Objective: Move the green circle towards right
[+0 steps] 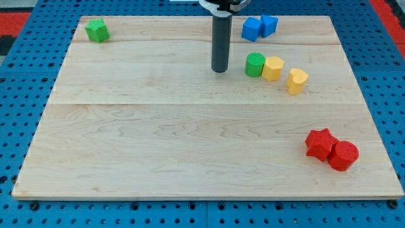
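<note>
now my tip (219,70), bare and holding nothing, sits left of the green circle (255,64); pushing right risks shoving the touching yellow block (273,68).

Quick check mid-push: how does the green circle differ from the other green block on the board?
The green circle is round; the green block is angular. The circle touches a yellow block; the green block stands alone at the view's top left. My tip is just left of the circle, far from the other. Both are green.
</note>
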Motion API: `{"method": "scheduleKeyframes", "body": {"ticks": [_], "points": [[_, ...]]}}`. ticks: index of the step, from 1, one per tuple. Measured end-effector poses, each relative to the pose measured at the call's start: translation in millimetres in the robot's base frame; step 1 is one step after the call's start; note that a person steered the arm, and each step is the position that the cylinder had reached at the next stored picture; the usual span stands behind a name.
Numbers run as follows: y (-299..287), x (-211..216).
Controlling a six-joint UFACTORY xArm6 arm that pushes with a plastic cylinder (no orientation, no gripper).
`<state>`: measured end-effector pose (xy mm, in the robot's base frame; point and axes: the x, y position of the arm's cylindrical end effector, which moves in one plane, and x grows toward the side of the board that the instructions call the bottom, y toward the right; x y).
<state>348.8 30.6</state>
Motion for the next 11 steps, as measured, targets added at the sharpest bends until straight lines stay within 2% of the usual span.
{"method": "scheduleKeyframes", "body": {"ticks": [4, 6, 7, 8, 9, 10, 11], "points": [[35.3, -14.3], [70.2, 2.7], [57.1, 5.2], [-38.5, 5.0], [-164.2, -6.3], [-266.1, -39.6], [-331.4, -83.5]]}}
